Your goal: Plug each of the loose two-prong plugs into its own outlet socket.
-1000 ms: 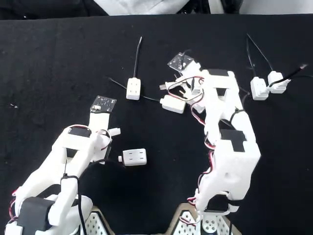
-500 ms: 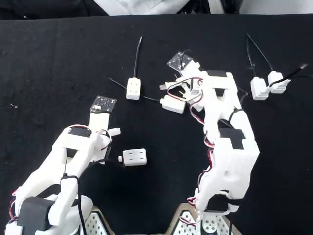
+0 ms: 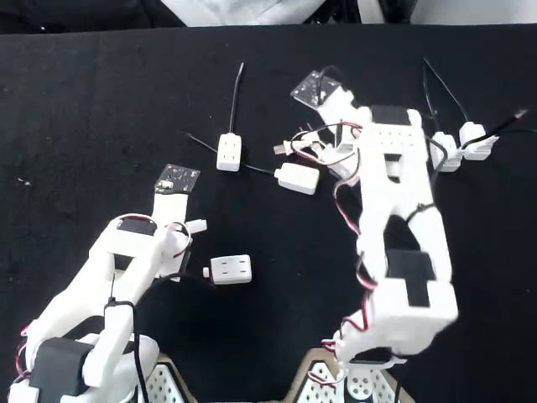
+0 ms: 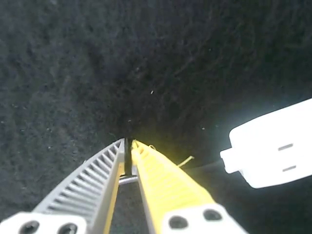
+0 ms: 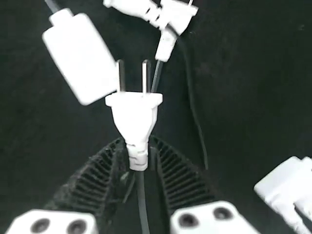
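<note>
Fingers (image 5: 178, 170) of the right gripper (image 5: 138, 155) pinch the neck of a two-prong plug (image 5: 134, 112); the left gripper (image 4: 127, 158) is closed tight on a thin black cord (image 4: 127, 146).
The plug's prongs point away from its gripper, near a white socket block (image 5: 78, 56) on the black table (image 3: 84, 101). Another socket (image 4: 273, 146) lies beside the left gripper.

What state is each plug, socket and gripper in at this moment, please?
left gripper: shut on a thin black cable.
right gripper: shut on the two-prong plug.
two-prong plug: held, prongs bare, in no socket.
nearest socket: nothing plugged in.
socket by the left arm: slots empty.
far socket: flat on the table, unplugged.
plug-and-socket pair: appears joined.
</note>
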`<state>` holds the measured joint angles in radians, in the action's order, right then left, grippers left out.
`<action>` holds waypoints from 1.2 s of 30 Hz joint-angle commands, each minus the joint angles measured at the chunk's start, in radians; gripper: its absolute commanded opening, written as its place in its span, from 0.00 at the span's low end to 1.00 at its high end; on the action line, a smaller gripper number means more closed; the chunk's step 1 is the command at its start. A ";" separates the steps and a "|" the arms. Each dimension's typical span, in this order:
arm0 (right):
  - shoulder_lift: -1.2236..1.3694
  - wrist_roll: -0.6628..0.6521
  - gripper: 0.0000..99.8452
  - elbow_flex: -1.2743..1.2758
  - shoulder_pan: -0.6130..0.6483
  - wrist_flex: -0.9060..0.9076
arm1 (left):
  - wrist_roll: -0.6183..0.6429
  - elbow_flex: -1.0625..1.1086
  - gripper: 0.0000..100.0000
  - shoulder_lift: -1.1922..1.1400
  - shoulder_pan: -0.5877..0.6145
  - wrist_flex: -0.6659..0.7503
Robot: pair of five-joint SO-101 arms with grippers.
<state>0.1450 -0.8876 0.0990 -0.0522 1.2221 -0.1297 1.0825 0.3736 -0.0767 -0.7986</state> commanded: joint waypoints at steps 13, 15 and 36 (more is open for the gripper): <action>-0.699 -0.176 0.01 0.865 0.120 -0.100 | 0.003 -0.022 0.03 -0.026 0.018 0.028; -0.785 -0.176 0.01 0.974 0.123 -0.175 | 0.003 -0.022 0.03 -0.028 0.018 0.028; -0.954 -0.296 0.14 1.178 0.106 -0.279 | 0.003 -0.022 0.03 -0.028 0.018 0.028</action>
<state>-0.7956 -1.1469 1.3234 0.0644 0.9459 -0.1297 1.0825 0.3690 -0.0767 -0.7986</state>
